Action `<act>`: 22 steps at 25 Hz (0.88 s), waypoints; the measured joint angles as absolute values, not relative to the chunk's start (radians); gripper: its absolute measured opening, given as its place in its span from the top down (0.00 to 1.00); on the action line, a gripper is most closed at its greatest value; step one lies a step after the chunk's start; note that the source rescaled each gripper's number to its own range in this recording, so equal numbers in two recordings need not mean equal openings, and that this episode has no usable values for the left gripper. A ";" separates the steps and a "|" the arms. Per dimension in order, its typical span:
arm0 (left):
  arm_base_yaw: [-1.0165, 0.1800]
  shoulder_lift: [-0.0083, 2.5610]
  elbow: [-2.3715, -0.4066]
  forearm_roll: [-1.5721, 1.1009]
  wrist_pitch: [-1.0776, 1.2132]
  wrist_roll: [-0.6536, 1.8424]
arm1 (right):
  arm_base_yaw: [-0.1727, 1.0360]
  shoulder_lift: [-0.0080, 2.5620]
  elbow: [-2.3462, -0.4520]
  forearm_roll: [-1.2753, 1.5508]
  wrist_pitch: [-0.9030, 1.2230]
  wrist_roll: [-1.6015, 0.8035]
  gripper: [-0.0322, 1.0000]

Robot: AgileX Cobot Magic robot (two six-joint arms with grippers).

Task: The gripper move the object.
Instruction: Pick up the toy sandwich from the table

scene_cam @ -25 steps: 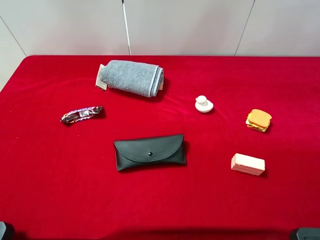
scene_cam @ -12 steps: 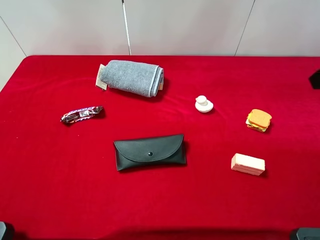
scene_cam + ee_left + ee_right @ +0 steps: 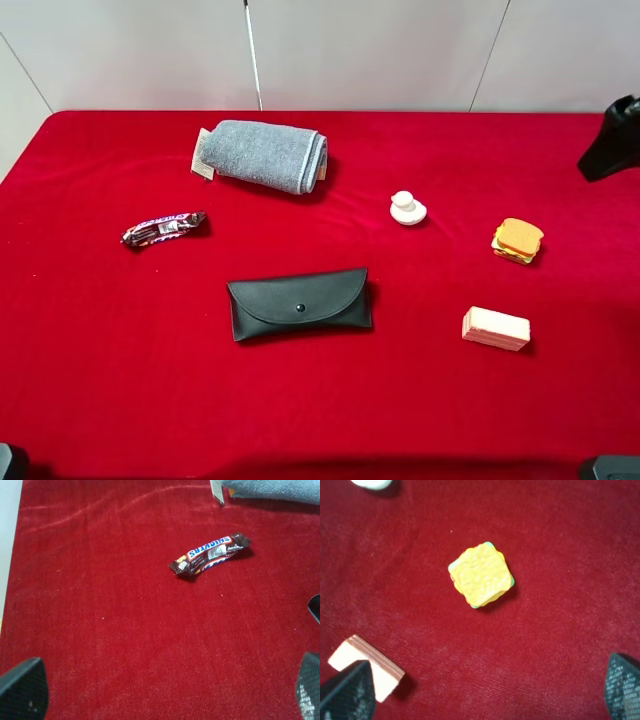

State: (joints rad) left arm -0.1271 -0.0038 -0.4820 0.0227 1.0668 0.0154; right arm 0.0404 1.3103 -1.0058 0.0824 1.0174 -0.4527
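The toy sandwich (image 3: 517,240), orange-tan bread with yellow and dark layers, lies on the red cloth at the right, apart from everything else. In the right wrist view the sandwich (image 3: 481,575) lies flat, beyond my right gripper (image 3: 482,695). That gripper's two black fingertips (image 3: 345,690) stand wide apart, open and empty, above the cloth. A black part of the right arm (image 3: 612,142) shows at the right edge, behind and to the right of the sandwich. My left gripper (image 3: 165,690) is open and empty over bare cloth.
A pale pink block (image 3: 495,328) lies in front of the sandwich and a white knob piece (image 3: 407,208) to its left. A black glasses case (image 3: 300,302) sits mid-table. A rolled grey towel (image 3: 262,155) and a Snickers bar (image 3: 164,228) lie at the left.
The black right arm has come into the exterior view at the right edge and moved further in. Nothing on the table has moved.
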 joint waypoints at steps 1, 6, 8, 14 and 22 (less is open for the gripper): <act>-0.127 -0.004 -0.482 0.023 1.067 0.015 | 0.040 1.327 -1.010 0.082 1.012 -0.463 0.00; -0.127 -0.004 -0.482 0.023 1.067 0.015 | 0.040 1.423 -1.041 0.082 1.002 -0.531 0.00; -0.127 -0.004 -0.482 0.023 1.067 0.015 | 0.040 1.460 -1.056 0.082 0.998 -0.550 0.00; -0.127 -0.004 -0.482 0.023 1.067 0.015 | 0.047 1.562 -1.069 0.086 0.967 -0.592 0.00; -0.127 -0.004 -0.482 0.023 1.067 0.015 | 0.048 1.636 -1.070 0.086 0.918 -0.598 0.00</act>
